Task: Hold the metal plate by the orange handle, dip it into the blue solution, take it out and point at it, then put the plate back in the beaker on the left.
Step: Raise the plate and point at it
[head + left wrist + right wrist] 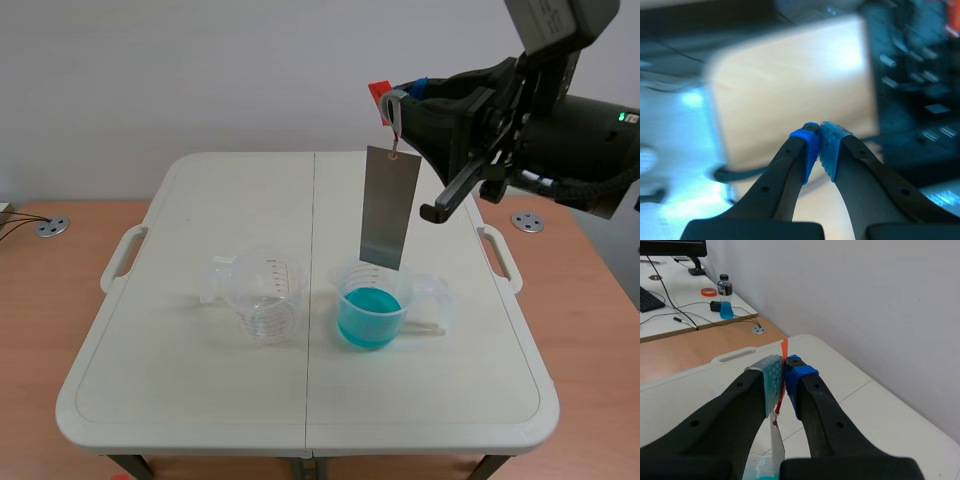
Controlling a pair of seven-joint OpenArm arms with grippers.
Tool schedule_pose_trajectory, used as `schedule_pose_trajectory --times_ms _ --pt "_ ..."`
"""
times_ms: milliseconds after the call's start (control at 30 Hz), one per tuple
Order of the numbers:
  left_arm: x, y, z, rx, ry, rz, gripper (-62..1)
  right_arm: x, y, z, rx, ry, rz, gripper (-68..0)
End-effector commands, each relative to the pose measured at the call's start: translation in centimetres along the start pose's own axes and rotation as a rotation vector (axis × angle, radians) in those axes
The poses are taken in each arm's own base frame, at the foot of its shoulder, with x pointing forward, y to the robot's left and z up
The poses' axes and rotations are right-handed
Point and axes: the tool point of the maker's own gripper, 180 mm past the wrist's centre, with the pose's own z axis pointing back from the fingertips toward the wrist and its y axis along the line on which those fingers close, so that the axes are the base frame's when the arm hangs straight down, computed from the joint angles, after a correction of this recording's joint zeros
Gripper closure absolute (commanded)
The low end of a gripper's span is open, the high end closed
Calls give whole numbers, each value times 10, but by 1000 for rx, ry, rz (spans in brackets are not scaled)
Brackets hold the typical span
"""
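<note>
Below right claw, metal plate hanging, orange handle pinched

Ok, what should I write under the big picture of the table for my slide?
The right hand holds the metal plate by its orange handle over the beaker of blue solution.

The grey rectangular metal plate hangs nearly upright by its orange handle, clamped in the right pincer, lower edge at the rim of the clear beaker of blue solution. The empty clear beaker stands beside it on the tabletop.
</note>
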Motion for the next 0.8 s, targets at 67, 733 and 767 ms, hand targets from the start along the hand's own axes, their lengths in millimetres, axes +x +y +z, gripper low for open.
schedule_pose_trajectory --times_ms 67,733,767 --pt "30 44 11 96 -81 2 -17 21 1 -1 14 -56 27 -13" --pt "257 78 78 -68 -656 -244 -16 47 11 -3 43 -87 39 -13" --pt "268 71 79 -93 -678 -268 -16 48 12 -3 44 -85 41 -13"
